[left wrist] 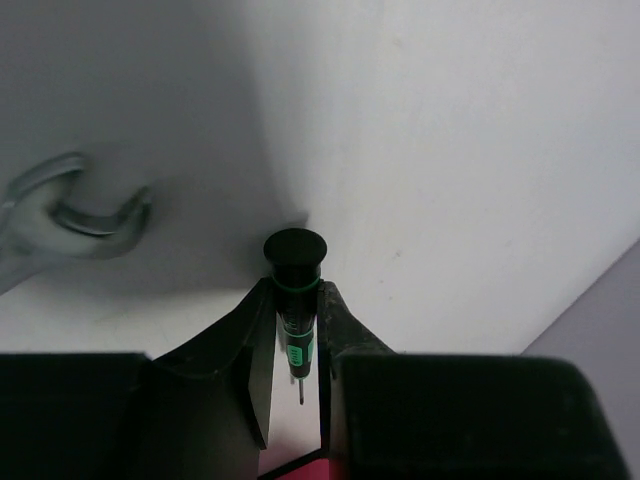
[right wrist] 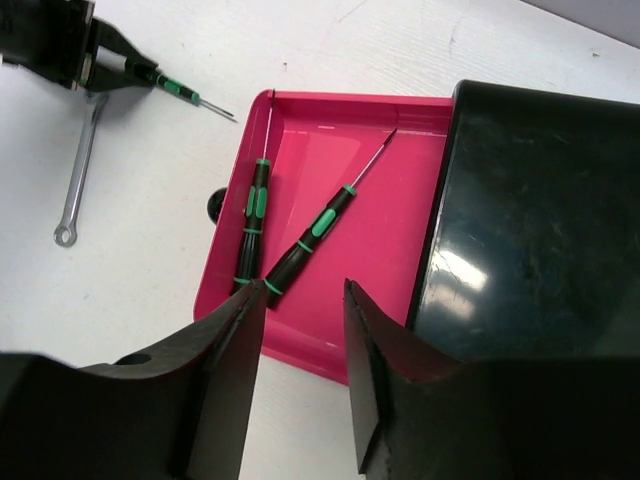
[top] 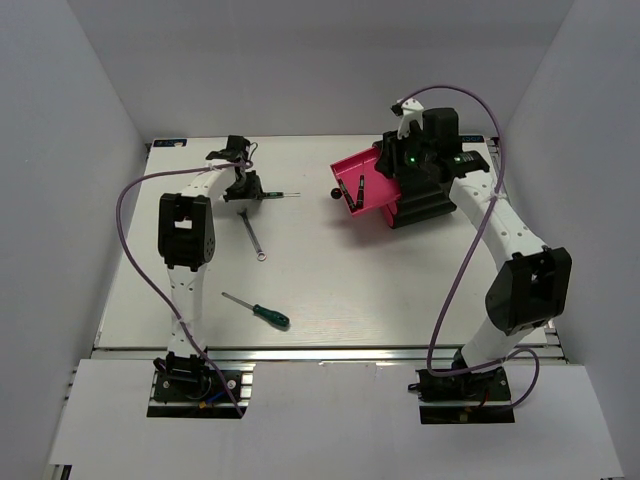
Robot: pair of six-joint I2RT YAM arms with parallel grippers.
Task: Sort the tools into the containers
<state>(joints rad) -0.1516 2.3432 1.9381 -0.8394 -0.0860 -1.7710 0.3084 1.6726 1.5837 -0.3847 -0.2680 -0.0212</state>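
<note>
Pickup step: my left gripper (left wrist: 297, 290) straddles the handle of a precision screwdriver (left wrist: 295, 258) lying flat on the table (top: 400, 290), well out from the knob side of the pink drawer (right wrist: 400, 200). The jaws have bitten. Its long axis runs toward the drawer, tip leading. Next I'd judge a lift and carry across. My right gripper (right wrist: 305, 290) hangs above the drawer — jaws apart, empty.

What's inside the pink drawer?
Two thin black screwdrivers with green rings lie in the pink drawer: one along its front wall, the other slanting across the middle. The drawer's back part sits under the black cabinet, so anything there is hidden.
</note>
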